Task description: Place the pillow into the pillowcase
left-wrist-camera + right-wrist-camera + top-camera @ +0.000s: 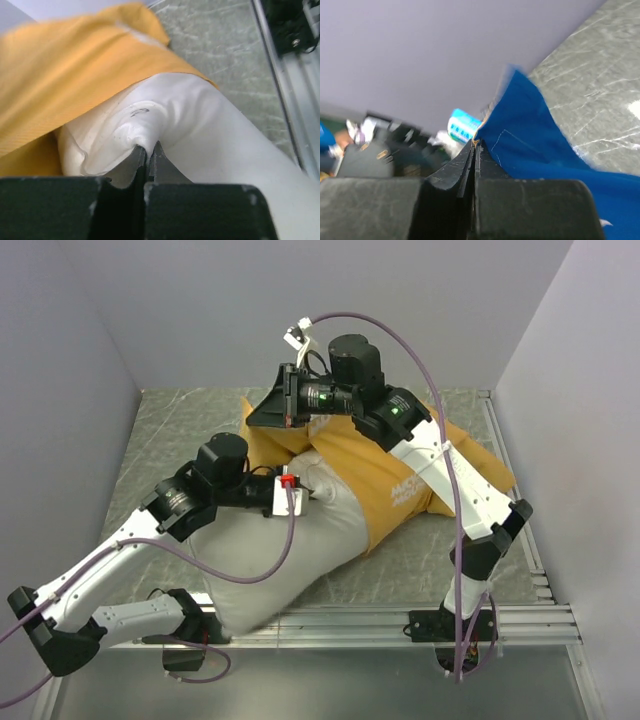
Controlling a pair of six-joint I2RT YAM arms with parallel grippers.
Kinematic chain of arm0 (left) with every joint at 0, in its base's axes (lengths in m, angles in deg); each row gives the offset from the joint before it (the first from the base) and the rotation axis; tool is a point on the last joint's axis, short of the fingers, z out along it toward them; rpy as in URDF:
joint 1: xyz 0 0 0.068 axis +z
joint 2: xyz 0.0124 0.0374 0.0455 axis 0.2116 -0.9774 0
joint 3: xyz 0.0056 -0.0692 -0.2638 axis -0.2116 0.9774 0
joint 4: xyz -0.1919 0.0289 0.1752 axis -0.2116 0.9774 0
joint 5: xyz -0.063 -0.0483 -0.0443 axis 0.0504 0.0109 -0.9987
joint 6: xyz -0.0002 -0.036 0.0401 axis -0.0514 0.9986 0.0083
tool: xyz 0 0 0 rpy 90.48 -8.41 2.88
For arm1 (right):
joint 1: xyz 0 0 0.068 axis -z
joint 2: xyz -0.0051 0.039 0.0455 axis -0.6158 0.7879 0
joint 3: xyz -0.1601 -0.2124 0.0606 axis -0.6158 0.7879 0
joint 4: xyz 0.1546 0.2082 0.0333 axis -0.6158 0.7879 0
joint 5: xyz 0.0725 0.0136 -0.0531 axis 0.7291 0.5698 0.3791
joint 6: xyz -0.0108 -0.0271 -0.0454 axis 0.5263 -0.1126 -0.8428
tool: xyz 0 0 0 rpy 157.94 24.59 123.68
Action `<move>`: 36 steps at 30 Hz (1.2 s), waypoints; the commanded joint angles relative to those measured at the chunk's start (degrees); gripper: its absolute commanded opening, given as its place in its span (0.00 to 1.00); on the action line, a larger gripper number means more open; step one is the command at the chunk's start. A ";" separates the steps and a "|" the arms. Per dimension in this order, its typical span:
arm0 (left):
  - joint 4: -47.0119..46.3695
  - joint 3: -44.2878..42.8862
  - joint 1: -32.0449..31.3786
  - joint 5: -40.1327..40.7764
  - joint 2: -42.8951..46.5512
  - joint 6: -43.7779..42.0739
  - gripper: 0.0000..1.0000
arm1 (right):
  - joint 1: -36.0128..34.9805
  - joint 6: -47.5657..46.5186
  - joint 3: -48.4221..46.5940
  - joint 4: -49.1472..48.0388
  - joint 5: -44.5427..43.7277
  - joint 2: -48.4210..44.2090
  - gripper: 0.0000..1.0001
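Grey marbled table (180, 435) under pillow (300, 540), pillowcase (345, 455); pale walls (300, 300)

The left pincer (148, 150), jaws pressed together, pinches a fold of the plump white fabric pillow (210, 130), its far end tucked under the thin orange-yellow fabric pillowcase (75, 65); grey marbled desk (220, 40) beyond.

One pillow (300, 545), one pillowcase (365, 465), one table (180, 430), two arms (440, 465); two end effectors, left (148, 150) and right (474, 145)
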 commanded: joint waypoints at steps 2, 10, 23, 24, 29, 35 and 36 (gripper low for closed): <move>-6.99 2.56 -0.40 -5.76 4.58 6.54 0.00 | 3.45 8.93 4.61 -8.62 -1.76 2.64 0.00; -13.76 17.58 10.30 -7.69 9.42 24.21 0.00 | 5.21 10.76 7.62 -16.87 6.05 12.31 0.08; -17.91 9.35 33.08 -4.44 -14.13 29.40 0.37 | 12.68 -32.17 9.78 6.05 -21.16 -1.73 0.71; -17.03 7.86 33.95 -4.35 -14.05 29.49 0.48 | 12.42 -36.73 13.46 8.06 -23.45 -3.92 0.68; -12.19 6.53 34.40 -1.63 -8.08 28.43 0.70 | 8.66 -44.76 24.20 9.23 -38.73 -8.24 0.62; -5.42 6.88 34.40 1.36 -1.75 38.09 0.82 | 2.93 -47.94 27.65 8.87 -47.29 -6.23 0.65; -4.63 7.49 34.40 1.19 -1.05 41.32 0.83 | 2.06 -47.59 27.39 9.48 -47.64 -5.70 0.66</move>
